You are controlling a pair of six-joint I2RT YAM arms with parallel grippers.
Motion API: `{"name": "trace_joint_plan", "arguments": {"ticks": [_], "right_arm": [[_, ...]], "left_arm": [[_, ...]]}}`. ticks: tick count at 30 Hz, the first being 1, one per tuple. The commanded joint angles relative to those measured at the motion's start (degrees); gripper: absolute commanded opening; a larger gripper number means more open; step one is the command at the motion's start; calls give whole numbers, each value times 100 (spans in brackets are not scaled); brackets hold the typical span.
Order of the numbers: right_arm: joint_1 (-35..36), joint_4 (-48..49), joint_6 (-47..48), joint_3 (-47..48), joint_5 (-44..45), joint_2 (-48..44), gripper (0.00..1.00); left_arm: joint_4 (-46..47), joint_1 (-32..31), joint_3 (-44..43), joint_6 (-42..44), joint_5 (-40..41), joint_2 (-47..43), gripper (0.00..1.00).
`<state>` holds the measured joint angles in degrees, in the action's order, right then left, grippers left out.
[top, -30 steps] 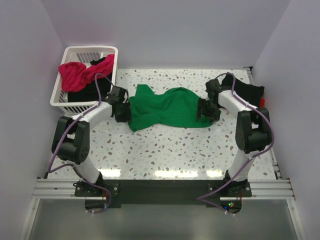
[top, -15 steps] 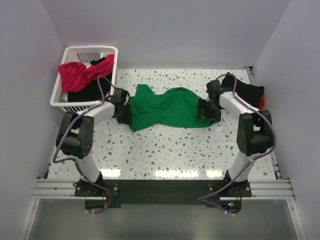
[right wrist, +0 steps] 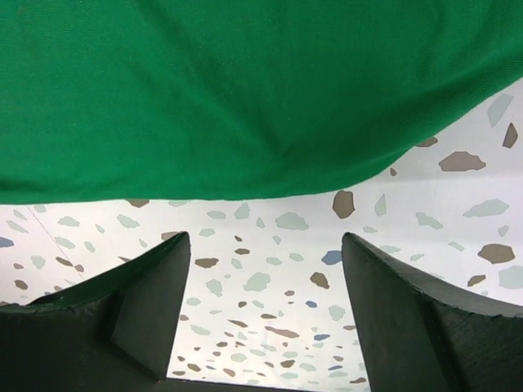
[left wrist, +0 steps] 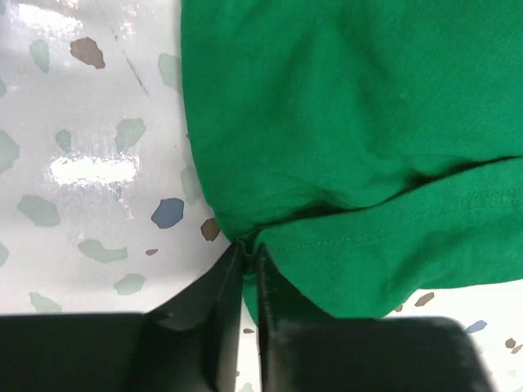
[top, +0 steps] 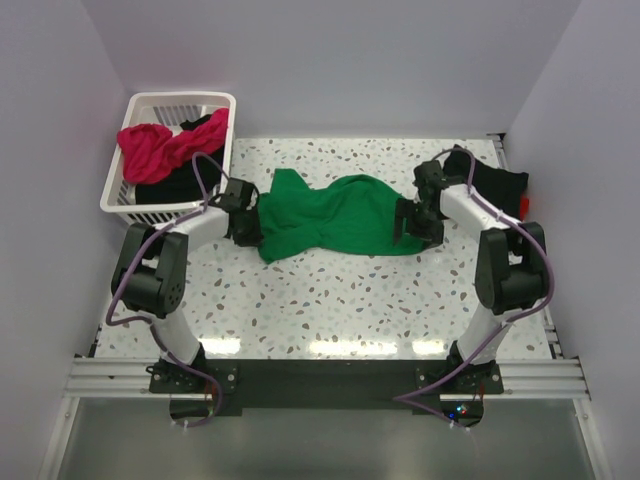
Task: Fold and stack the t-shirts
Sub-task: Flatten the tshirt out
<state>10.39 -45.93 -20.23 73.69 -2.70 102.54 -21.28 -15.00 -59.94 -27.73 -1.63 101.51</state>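
Note:
A bright green t-shirt (top: 335,215) lies crumpled and spread on the speckled table. My left gripper (top: 255,228) is at its left edge. In the left wrist view the gripper (left wrist: 248,249) is shut on a pinched fold of the green t-shirt (left wrist: 351,122) at its hem. My right gripper (top: 404,222) is at the shirt's right edge. In the right wrist view it (right wrist: 265,245) is open and empty, low over the table, with the green t-shirt's edge (right wrist: 245,98) just beyond the fingertips. A magenta-pink t-shirt (top: 150,148) and a black one (top: 165,188) lie in the basket.
The white slatted basket (top: 222,120) stands at the back left. Another black t-shirt (top: 497,182) lies at the back right behind my right arm, with a bit of red (top: 525,205) beside it. Walls close in on three sides.
My left arm has moved slightly down, and its gripper has closed on the green shirt's left edge. The right arm and the shirt have hardly moved.

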Motion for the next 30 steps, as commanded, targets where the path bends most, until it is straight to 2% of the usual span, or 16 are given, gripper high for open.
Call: {"name": "trace_joint_plan", "arguments": {"ticks": [1,2,5,12,18,30], "right_arm": [[-116,-39,-104,-39,-37,-428,79],[-177,-12,-156,-82,-81,-454,79],[-520,67,-166,-249,-204,-533,79],[-1346,32,89,-469,-135,-613,80],[-1479,444,37,-681,-318,-349,77],[-1479,1068,-201,-268,-644,300,73]], "left_arm": [[203,33,167,-57,-57,-79,13],[177,33,141,-58,-13,-123,6],[98,33,53,-40,145,-325,0],[-298,33,-140,-22,751,-1088,0],[-526,33,-246,-31,778,-1441,0],[-816,33,-272,153,1024,-1740,0]]}}
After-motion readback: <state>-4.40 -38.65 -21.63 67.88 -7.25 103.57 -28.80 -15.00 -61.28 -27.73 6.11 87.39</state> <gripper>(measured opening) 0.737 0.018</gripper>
